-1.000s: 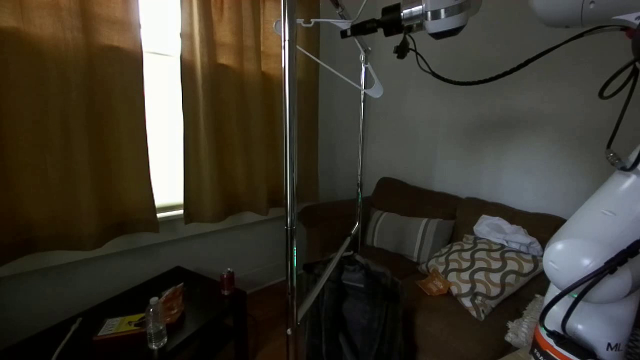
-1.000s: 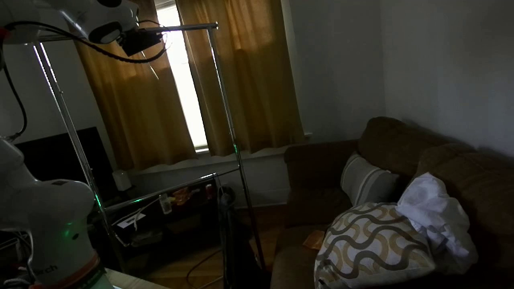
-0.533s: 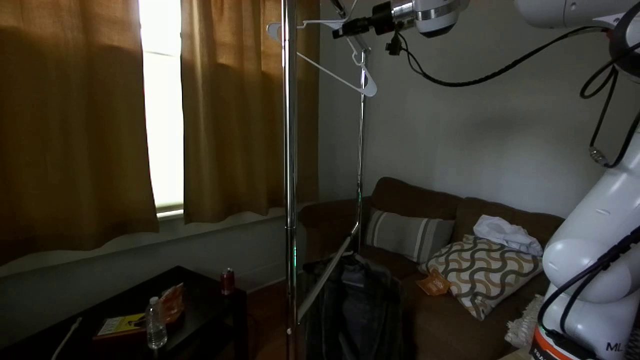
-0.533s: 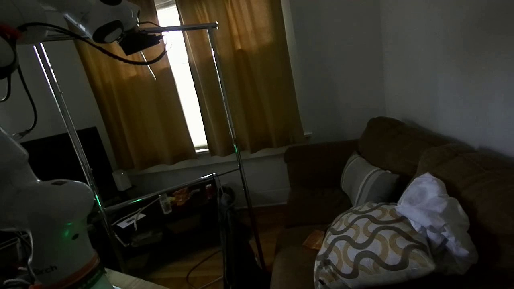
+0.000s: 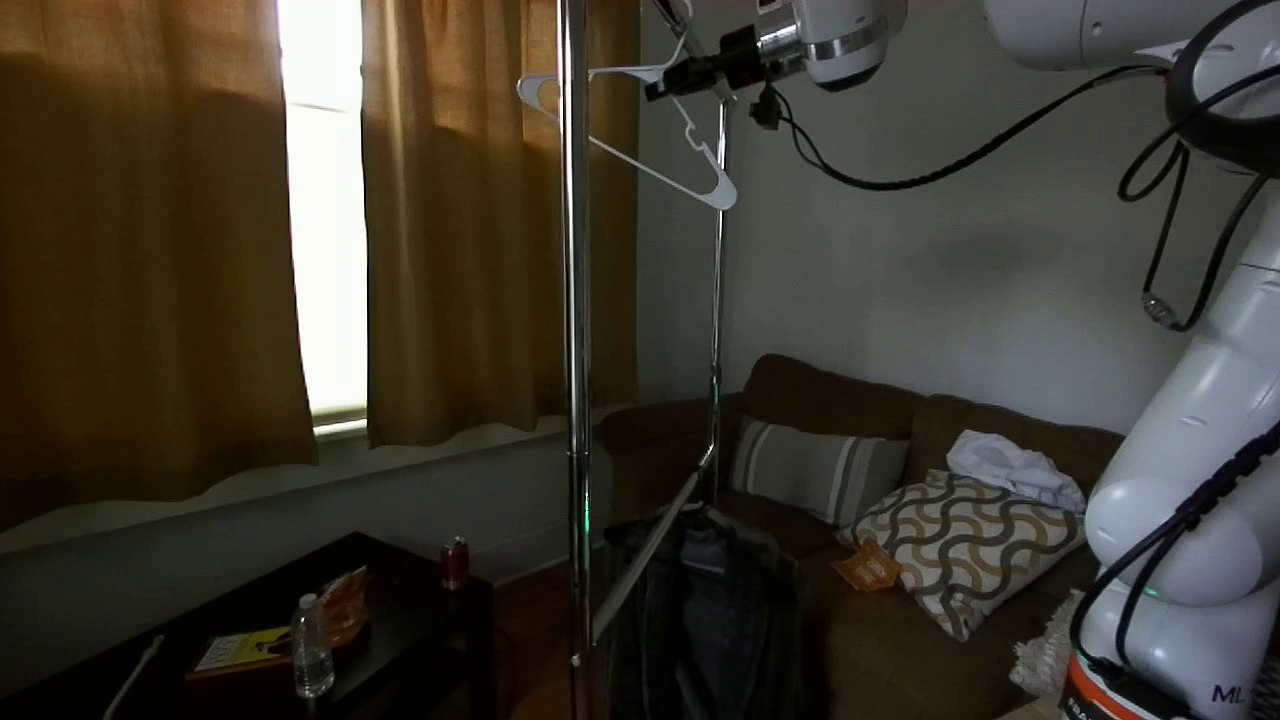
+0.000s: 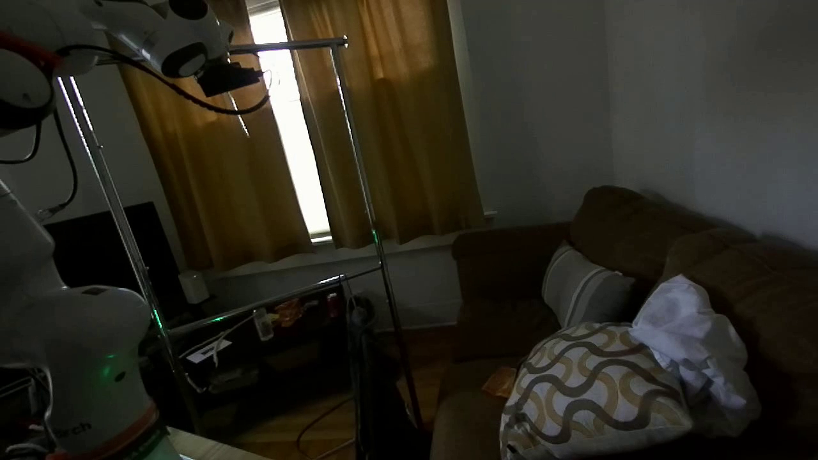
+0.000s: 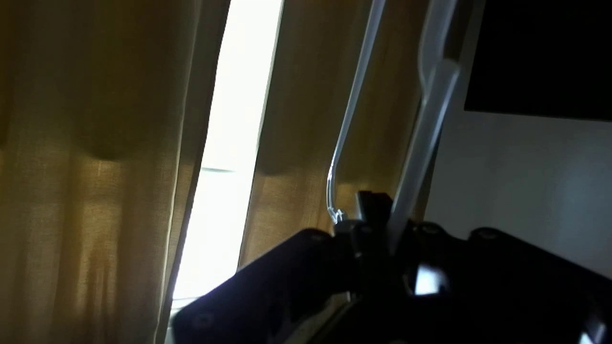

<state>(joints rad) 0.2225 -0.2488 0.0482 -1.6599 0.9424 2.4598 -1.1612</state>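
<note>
1. Garment rack [image 6: 358, 153]: chrome frame, biggest item about the gripper; its top rail [image 6: 319, 43] passes close beside the gripper and what it carries;
2. Robot arm [image 5: 1170, 500]: the only one, so no question of a nearer arm; wrist raised to about rail height, pointing at the rack;
3. Dark garment [image 5: 740, 610]: hangs from the rack's lower bar [image 5: 648, 558]; well below the gripper;
4. White hanger [image 5: 650, 169]: aloft in the grasp, beneath the level of the rail; long axis tilted in this exterior view, high end passing behind the front upright [image 5: 575, 330], low end on the far side of the fingers; body lies below the fingers and to both sides; in an exterior view it shows as a thin slanting line [image 6: 239, 115], so judged roughly crosswise to the rail;
5. Gripper [image 5: 656, 90]: fingers appear clenched on the hanger near its neck; wrist view shows pale plastic meeting dark fingertips; exact contact too dark to read;
6. Hook [image 5: 682, 45]: smallest part, judged the key relation; stands above the fingers, close to the top rail; whether over it, touching or apart, cannot tell.
</note>
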